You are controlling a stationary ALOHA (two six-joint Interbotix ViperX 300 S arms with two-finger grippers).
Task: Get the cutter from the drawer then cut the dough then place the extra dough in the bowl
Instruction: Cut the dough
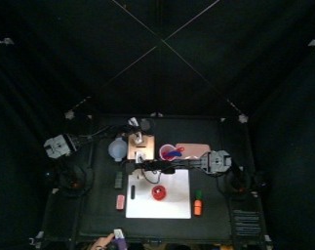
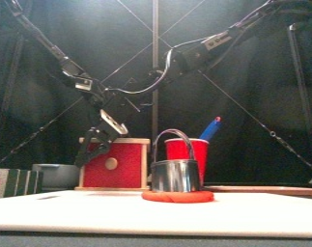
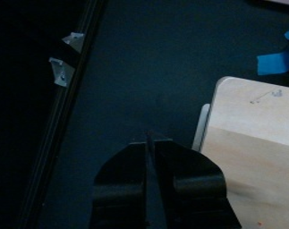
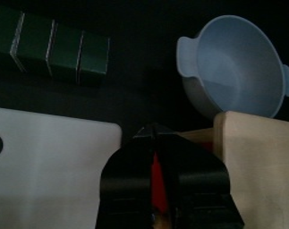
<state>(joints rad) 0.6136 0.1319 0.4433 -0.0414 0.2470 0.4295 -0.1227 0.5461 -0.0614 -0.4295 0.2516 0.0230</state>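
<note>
The round metal cutter with a wire handle (image 2: 175, 174) stands upright on the flat red dough disc (image 2: 178, 197), mid-way across the white cutting board (image 1: 179, 186), probably so its rim pins the cut centre. Neither arm grips it: the left gripper (image 3: 150, 143) and right gripper (image 4: 157, 141) show jaws pressed together, nothing clearly held. The blue-grey two-handled bowl (image 4: 236, 67) sits behind the board beside the pale wooden box (image 2: 113, 164), handy for the extra dough.

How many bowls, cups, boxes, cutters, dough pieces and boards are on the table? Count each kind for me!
bowl: 1
red cup: 1
wooden box: 1
cutter: 1
dough disc: 1
white cutting board: 1
pink-brown board: 1
Total: 7
</note>
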